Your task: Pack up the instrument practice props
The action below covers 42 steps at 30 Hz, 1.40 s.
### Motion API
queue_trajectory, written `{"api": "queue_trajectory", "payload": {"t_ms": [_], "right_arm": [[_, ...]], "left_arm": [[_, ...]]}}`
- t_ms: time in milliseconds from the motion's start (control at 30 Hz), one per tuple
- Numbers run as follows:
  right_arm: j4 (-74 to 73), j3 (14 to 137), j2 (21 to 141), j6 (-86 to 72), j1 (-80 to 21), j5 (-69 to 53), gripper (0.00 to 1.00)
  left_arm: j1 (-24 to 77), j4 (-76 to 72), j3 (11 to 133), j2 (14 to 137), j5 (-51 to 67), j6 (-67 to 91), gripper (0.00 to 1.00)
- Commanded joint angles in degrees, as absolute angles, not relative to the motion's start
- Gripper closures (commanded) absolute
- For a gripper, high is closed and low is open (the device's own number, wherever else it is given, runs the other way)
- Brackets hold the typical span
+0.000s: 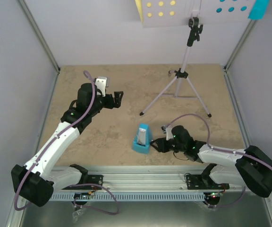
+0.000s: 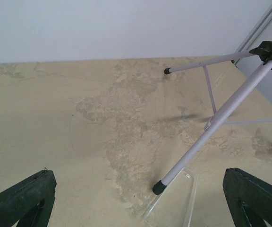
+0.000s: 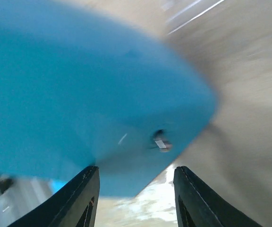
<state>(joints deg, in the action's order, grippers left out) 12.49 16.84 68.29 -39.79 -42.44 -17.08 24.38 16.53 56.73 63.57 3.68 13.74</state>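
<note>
Right fingers (image 3: 81, 203) parted, gripping nothing. We see the blue metronome (image 3: 79, 85), blurred, just ahead of them, upright on the surface (image 1: 103, 137). Left fingers (image 2: 22, 198) spread wide, empty, facing a foot of the lilac music stand (image 1: 186, 56). Yellow sheet (image 1: 139, 9) and cyan sheet (image 1: 259, 8) on its desk (image 1: 207, 16).

The white-and-black left arm (image 1: 55, 139) climbs from its base at lower left toward the upper left-centre of the top view, its black two-finger left gripper (image 1: 118, 100) pointing right with jaws spread wide; its fingers (image 2: 27, 198) occupy the wrist view's bottom corners. The white-and-black right arm (image 1: 221, 155) lies low from lower right toward centre, its black right gripper (image 1: 155, 144) pointing left, jaws parted.
</note>
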Motion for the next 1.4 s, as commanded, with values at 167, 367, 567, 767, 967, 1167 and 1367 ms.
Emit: {"api": "queue_trajectory", "payload": {"t_ms": [167,367,567,767,967,1167,1367], "right_arm": [[21.47,14.85,65.81,-48.98,-54.69,-10.33,0.47],[8.93,13.80,48.42,-41.96,-50.16,-6.26,0.02],[9.53,16.38,40.94,-26.80,-43.73,-16.56,0.02],[22.60,17.46,40.92,-10.14,-43.63,-27.20,0.02],[35.06,17.47,46.64,-3.68,-43.60,-28.85,0.03],[38.04,20.40,54.21,-2.41,-44.49,-27.24,0.02],[42.96,17.66,58.84,-4.12,-47.05,-19.91,0.02]], "left_arm": [[24.52,16.13,56.62,63.12,2.33,13.40,0.01],[24.52,15.96,56.68,62.97,2.89,13.96,0.01],[24.52,16.00,56.60,62.67,1.85,13.92,0.01],[24.52,16.06,56.47,62.74,0.25,13.47,0.01],[24.52,16.26,56.51,63.10,0.26,13.29,0.01],[24.52,16.26,56.51,62.72,0.26,13.17,0.01],[24.52,15.82,56.45,62.07,8.71,10.75,0.01]]}}
